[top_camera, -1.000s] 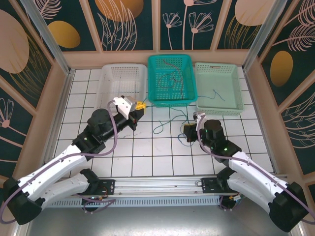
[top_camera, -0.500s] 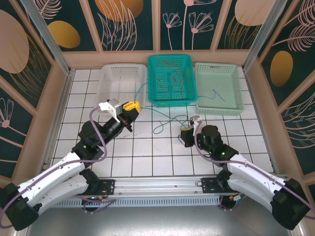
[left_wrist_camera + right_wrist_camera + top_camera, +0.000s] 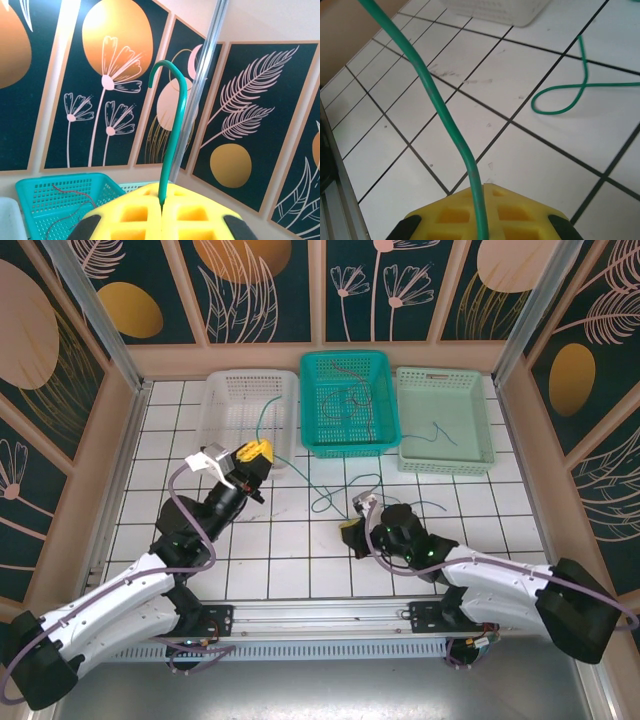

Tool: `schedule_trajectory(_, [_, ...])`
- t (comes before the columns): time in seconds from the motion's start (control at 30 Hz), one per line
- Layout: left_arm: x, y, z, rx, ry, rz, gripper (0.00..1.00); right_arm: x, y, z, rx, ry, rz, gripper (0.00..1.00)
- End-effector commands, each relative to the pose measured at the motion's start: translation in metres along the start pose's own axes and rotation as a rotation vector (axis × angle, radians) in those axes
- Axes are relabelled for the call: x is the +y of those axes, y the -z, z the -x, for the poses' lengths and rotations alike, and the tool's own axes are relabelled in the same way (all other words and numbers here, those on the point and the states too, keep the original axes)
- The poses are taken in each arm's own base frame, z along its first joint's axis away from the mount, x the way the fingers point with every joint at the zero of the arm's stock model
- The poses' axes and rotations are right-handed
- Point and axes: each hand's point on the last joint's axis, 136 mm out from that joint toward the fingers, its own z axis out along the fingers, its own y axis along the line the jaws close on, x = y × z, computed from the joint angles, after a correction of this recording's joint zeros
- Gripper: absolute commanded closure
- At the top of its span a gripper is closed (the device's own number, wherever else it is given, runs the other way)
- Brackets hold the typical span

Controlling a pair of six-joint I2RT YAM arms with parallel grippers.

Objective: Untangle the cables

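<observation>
1. Left gripper (image 3: 254, 452) at the white basket's (image 3: 225, 430) front edge, pads pressed together, pinching green cable (image 3: 173, 125).
2. Teal basket (image 3: 345, 449): red cable tangle (image 3: 345, 400) inside.
3. Right gripper (image 3: 352, 531) low over tiles, clamped on green strand (image 3: 451, 127).
4. Blue cable (image 3: 437, 430) in pale green basket (image 3: 445, 467).

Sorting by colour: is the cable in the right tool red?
No, the cable clamped in the right tool is green, as the right wrist view shows.
</observation>
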Motion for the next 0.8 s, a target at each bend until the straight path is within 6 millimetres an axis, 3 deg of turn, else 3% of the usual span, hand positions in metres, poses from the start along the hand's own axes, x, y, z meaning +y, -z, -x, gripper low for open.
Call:
schedule_trajectory(0.0, [-0.004,0.007,0.05,-0.185,0.029,0.001,1.0,0.002,-0.003,0.001,0.011,0.006,-0.007,1.0])
schedule_trajectory(0.1, [-0.006,0.002,0.041,-0.13,0.007,-0.002,1.0,-0.004,0.001,0.011,-0.016,0.023,-0.058,1.0])
schedule_trajectory(0.13, [-0.005,-0.002,0.036,-0.098,-0.009,0.002,1.0,-0.009,0.006,0.019,-0.042,0.022,-0.1,0.95])
schedule_trajectory(0.23, [-0.002,-0.011,0.021,0.017,-0.06,0.033,1.0,-0.021,0.036,0.049,-0.174,0.003,-0.162,0.74])
schedule_trajectory(0.3, [0.001,-0.016,0.008,0.097,-0.095,0.048,1.0,-0.027,0.06,0.069,-0.267,-0.018,-0.177,0.52])
schedule_trajectory(0.4, [0.002,-0.021,-0.015,0.212,-0.134,0.049,1.0,-0.037,0.097,0.094,-0.383,-0.05,-0.228,0.31])
schedule_trajectory(0.47, [-0.002,-0.024,-0.027,0.281,-0.156,0.018,1.0,-0.051,0.114,0.103,-0.406,-0.082,-0.311,0.27])
schedule_trajectory(0.57, [-0.009,-0.029,-0.04,0.356,-0.174,-0.024,1.0,-0.054,0.125,0.116,-0.378,-0.093,-0.361,0.26])
schedule_trajectory(0.67, [-0.012,-0.035,-0.047,0.399,-0.183,-0.049,1.0,-0.041,0.132,0.142,-0.399,-0.078,-0.328,0.25])
schedule_trajectory(0.77, [-0.016,-0.039,-0.057,0.433,-0.172,-0.076,1.0,-0.019,0.129,0.17,-0.441,-0.102,-0.184,0.25])
